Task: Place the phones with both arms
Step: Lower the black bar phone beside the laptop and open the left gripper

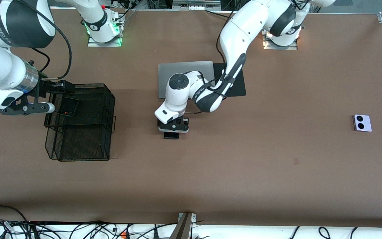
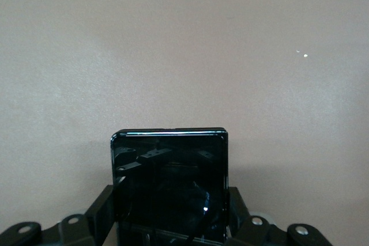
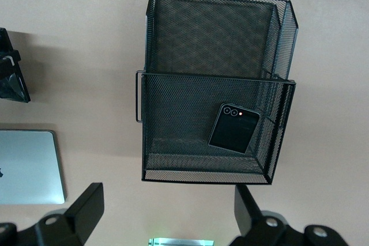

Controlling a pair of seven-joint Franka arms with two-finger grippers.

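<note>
Left pincer (image 2: 172,214) around black phone (image 2: 170,182)

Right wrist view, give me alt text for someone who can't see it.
A small black folded phone lies in the upper tier of a black mesh tray on the brown table, seen from above beyond the open right gripper fingers. A silver laptop corner shows at the edge.
</note>
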